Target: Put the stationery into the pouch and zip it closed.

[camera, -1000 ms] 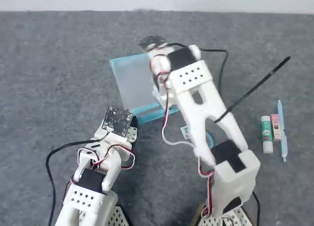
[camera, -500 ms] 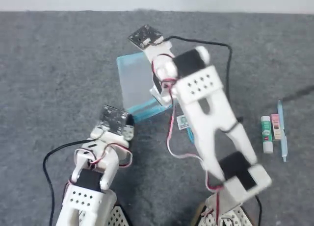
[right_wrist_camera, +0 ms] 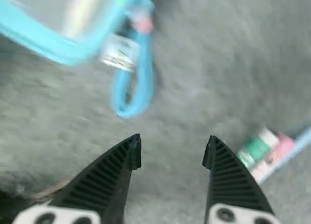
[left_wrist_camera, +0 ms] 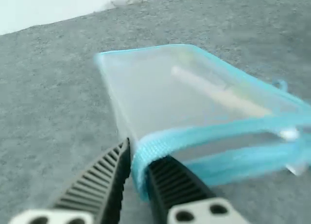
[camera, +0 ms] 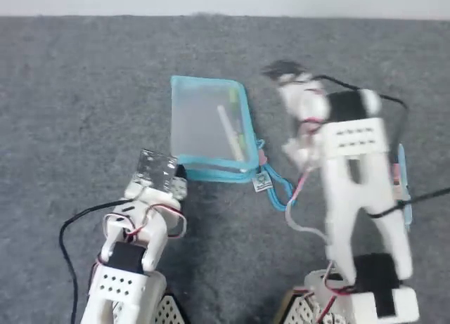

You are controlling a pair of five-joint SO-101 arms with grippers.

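Clamping the pouch (left_wrist_camera: 170,102) rim in my left jaws, I hold my right jaws apart; the glue stick (right_wrist_camera: 255,150) just beyond them likely comes next.

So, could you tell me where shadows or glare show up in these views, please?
High view: even, soft light on the carpet, shadows faint, no glare on the pouch. Left wrist view: the pouch's clear face looks milky, with a small glint near its zip. Right wrist view: the carpet darkens close beside the right gripper.

Bright, soft, even light from above; faint shadow along the pouch (camera: 204,120)
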